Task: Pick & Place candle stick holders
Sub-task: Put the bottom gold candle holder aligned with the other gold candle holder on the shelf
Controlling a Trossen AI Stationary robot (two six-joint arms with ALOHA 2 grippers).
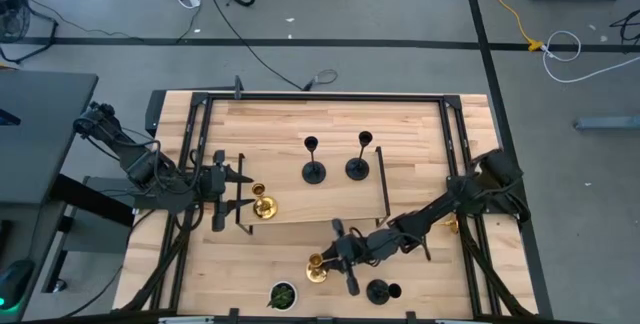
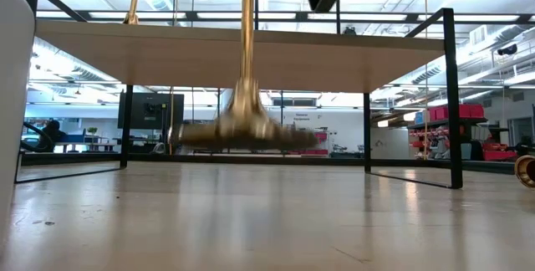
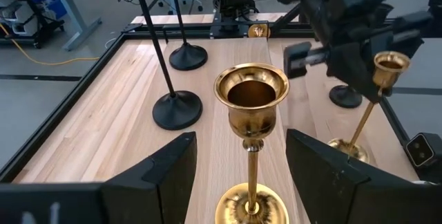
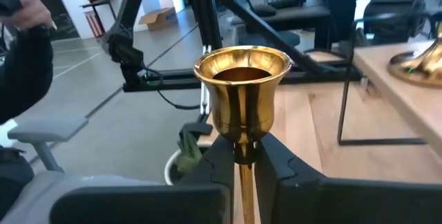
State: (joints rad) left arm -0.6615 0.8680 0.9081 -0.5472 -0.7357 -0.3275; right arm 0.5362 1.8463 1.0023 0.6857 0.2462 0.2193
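Note:
My right gripper (image 1: 328, 260) is shut on a shiny gold candle stick holder (image 1: 318, 267) over the near middle of the table. My left gripper (image 1: 245, 196) is open, its fingers (image 3: 173, 175) standing on either side of a second gold holder (image 3: 251, 96) without touching it. That holder stands on its round base at the raised shelf's near left corner (image 1: 262, 205). Two matte black holders (image 1: 313, 171) (image 1: 358, 167) stand on their bases farther back on the shelf. A third black holder (image 1: 380, 291) is near the front edge. My right gripper pinches the gold holder's thin stem just below its top cup (image 4: 242, 156) between its two fingers. The fingers come about level from the table's right side and lie across the stem. The holder hangs about upright in the hold, and its base (image 2: 247, 130) shows above the tabletop.
The wooden shelf on a black frame (image 1: 385, 179) stands over the table's middle. A small white round thing with green inside (image 1: 282, 295) sits at the front edge. Another gold piece (image 1: 450, 224) lies by the right arm. A person shows beyond the table (image 4: 24, 51).

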